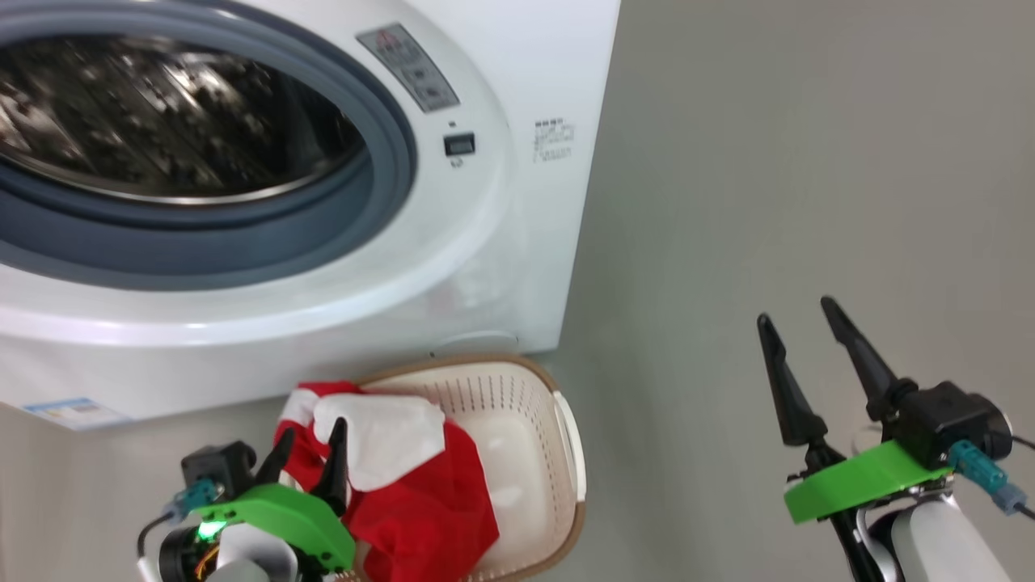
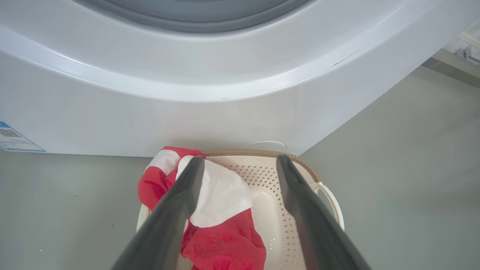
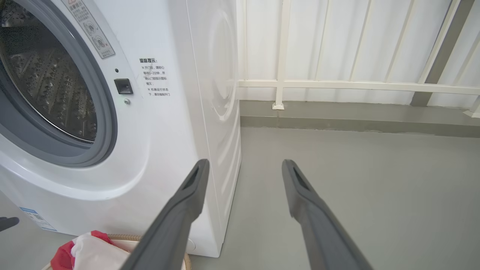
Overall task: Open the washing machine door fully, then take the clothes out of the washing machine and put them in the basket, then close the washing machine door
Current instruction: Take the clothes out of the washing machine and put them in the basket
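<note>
While the left end effector [image 1: 314,428] hangs just over the heap, its two dark fingers spread and pinching nothing, the soft red garments with white panels [image 1: 420,501] lie in the left half of the small oval cream perforated plastic basket with a brown rim [image 1: 558,388]. The step in hand looks like letting go and clearing off. To do it well, the arm should lift straight up so no fold snags on a fingertip, because some cloth drapes over the basket's left rim.

The heap runs lengthwise from the rim nearest the big white front-loading washing machine [image 1: 517,242] back toward the robot, along the basket's own short axis. Its perforated steel drum [image 1: 162,113] looks empty. Well to the right, over the grey floor [image 1: 728,162], the right end effector [image 1: 796,311] is spread and empty, fingers pointing up the head view.
</note>
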{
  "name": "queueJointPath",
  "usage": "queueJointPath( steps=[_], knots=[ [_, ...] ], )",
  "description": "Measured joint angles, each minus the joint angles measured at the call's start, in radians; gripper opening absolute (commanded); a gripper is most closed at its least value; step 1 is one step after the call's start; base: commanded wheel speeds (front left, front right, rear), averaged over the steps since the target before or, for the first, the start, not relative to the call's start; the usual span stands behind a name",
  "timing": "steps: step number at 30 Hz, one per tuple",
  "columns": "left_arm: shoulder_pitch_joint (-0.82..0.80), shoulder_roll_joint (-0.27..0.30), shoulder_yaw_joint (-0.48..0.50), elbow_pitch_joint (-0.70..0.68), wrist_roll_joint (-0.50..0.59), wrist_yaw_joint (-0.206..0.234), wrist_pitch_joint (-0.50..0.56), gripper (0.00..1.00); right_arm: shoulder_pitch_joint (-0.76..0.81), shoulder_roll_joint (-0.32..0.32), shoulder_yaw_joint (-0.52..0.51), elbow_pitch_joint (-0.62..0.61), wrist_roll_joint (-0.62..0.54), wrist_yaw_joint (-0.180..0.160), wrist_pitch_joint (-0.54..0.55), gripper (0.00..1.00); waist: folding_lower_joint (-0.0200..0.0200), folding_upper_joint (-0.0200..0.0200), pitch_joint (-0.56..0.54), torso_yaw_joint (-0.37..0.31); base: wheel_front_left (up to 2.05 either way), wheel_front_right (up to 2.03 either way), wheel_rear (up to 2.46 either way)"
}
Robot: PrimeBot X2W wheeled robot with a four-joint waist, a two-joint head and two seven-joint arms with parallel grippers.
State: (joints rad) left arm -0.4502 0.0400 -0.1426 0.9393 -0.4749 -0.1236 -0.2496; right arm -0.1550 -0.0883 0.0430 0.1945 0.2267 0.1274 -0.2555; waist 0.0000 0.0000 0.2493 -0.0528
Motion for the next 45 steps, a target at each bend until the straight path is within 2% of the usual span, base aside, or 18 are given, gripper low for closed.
queueJointPath(
  steps=[9, 21, 28, 37, 45],
  knots=[
    [0.150, 0.012, 0.078, -0.249, 0.052, 0.010, 0.000, 1.00, 0.058, 0.004, -0.004, 0.023, -0.008, 0.000, 0.000, 1.00, 0.0000, 0.0000, -0.115, 0.019, 0.00, 0.00, 0.00],
    [0.322, 0.013, 0.152, -0.549, 0.139, 0.013, 0.000, 1.00, 0.112, 0.003, -0.020, -0.006, -0.008, 0.000, 0.000, 1.00, 0.0000, 0.0000, -0.209, 0.019, 0.00, 0.00, 0.00],
    [0.395, 0.015, 0.149, -0.628, 0.168, 0.024, 0.000, 1.00, 0.150, 0.000, -0.024, -0.049, -0.008, 0.000, 0.000, 1.00, 0.0000, 0.0000, -0.252, 0.017, 0.00, 0.00, 0.00],
    [0.445, 0.016, 0.158, -0.716, 0.141, 0.026, 0.000, 1.00, 0.174, 0.000, -0.029, -0.055, -0.011, 0.000, 0.000, 1.00, 0.0000, 0.0000, -0.284, 0.023, 0.00, 0.00, 0.00],
    [0.458, 0.034, 0.171, -0.733, 0.141, 0.028, 0.000, 1.00, 0.175, 0.005, -0.031, -0.057, -0.011, 0.000, 0.000, 1.00, 0.0000, 0.0000, -0.285, 0.023, 0.00, 0.00, 0.00]
  ],
)
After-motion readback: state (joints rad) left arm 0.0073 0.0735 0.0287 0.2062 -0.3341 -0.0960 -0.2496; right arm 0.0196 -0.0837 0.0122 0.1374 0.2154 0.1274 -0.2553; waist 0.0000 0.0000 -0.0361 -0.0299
